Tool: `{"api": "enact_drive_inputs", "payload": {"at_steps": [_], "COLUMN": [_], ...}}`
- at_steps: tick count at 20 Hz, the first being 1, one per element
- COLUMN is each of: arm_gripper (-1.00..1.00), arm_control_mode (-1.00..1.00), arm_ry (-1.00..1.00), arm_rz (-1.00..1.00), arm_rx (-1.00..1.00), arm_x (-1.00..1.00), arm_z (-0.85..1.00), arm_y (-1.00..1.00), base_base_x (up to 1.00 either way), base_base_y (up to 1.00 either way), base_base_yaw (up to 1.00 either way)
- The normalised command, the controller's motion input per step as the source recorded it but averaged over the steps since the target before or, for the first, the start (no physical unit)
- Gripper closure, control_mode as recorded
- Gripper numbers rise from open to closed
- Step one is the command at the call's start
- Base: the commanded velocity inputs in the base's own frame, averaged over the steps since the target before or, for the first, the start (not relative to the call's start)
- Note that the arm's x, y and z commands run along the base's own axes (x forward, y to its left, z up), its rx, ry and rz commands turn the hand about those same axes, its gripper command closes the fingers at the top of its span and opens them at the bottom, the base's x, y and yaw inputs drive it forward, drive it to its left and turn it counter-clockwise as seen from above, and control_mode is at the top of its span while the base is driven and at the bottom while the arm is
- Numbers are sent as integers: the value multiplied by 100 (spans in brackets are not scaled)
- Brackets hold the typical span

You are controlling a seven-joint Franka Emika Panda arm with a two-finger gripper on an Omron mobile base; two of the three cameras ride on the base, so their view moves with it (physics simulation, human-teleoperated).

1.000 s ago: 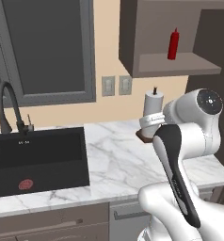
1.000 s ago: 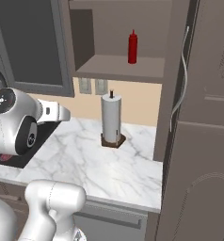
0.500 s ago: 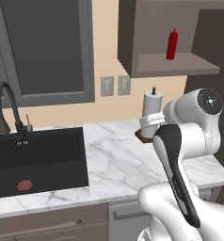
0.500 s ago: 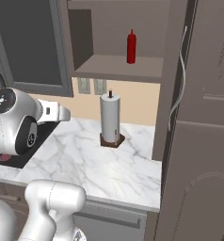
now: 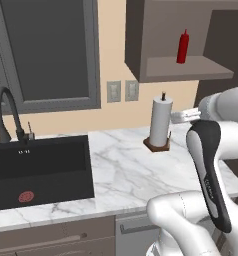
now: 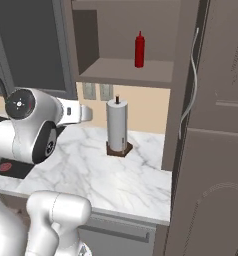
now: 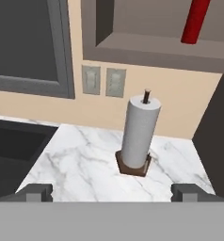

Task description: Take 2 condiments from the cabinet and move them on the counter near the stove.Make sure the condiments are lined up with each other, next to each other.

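My pincer (image 7: pixel 111 190) spread wide, empty; red bottle (image 7: pixel 196 21) upright on cabinet (image 7: pixel 147 52) shelf, above and right.

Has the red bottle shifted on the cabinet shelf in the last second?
No. The red bottle stands upright at the same spot on the cabinet shelf, above and to the right of the paper towel roll, as before.

The white Franka arm (image 5: pixel 211 165) with dark joints stands folded upright, elbow high; its two-finger gripper (image 7: pixel 112 190) points forward with jaws spread wide, holding nothing.
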Motion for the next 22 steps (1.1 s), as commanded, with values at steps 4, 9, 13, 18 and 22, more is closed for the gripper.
{"api": "enact_drive_inputs", "payload": {"at_steps": [4, 9, 13, 18, 22], "arm_gripper": [-100, -100, -100, -100, -100], "arm_control_mode": [-100, -100, -100, -100, -100], "arm_ry": [-6, -8, 0, -3, -4], "arm_rz": [-3, -12, -21, -11, 0], "arm_rx": [0, 0, 0, 0, 0], "arm_x": [0, 7, 19, 13, 8], "arm_z": [43, 29, 40, 26, 16], "arm_y": [-26, -7, -29, -50, -50], "base_base_x": [0, 0, 0, 0, 0], "base_base_y": [0, 0, 0, 0, 0], "base_base_yaw": [0, 0, 0, 0, 0]}}
